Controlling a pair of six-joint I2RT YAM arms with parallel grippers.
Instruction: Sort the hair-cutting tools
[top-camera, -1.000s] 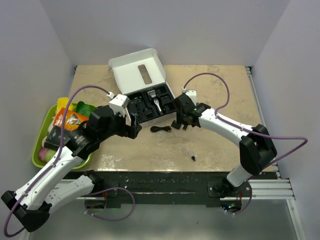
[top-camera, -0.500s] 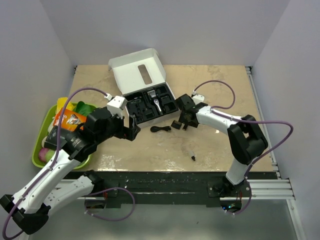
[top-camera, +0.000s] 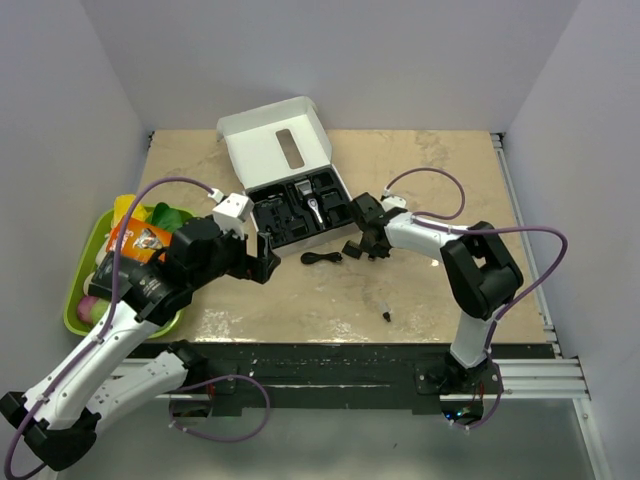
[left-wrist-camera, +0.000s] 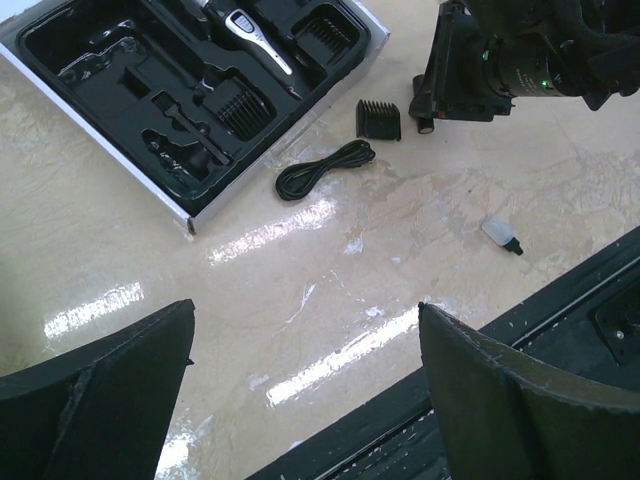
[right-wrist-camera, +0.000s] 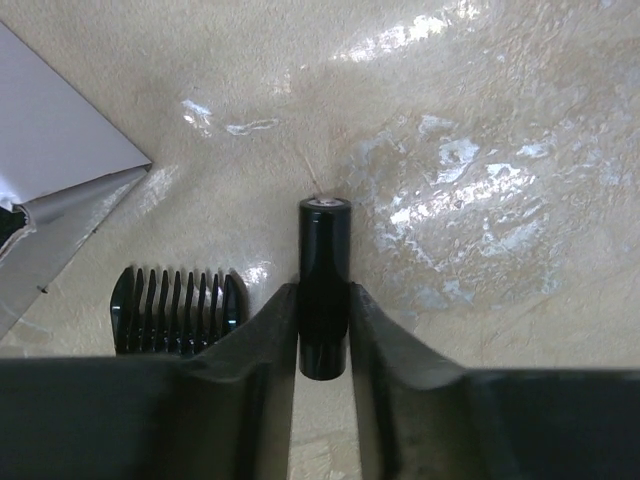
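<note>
My right wrist view shows my right claw (right-wrist-camera: 323, 296) clamped on a small black cylinder (right-wrist-camera: 325, 240), comb attachment (right-wrist-camera: 178, 308) just beside. My left claw (left-wrist-camera: 305, 320) gapes empty; its view shows the cord (left-wrist-camera: 323, 170) by the box (left-wrist-camera: 80, 50).

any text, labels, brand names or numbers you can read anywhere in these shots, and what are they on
No text can be read in any view.
orange packet in the green tray: printed, but too small and blurred to read.
hair clipper: no legible brand.
white box lid: blank, only a cut-out window.
black cylinder: no marking shows.
</note>
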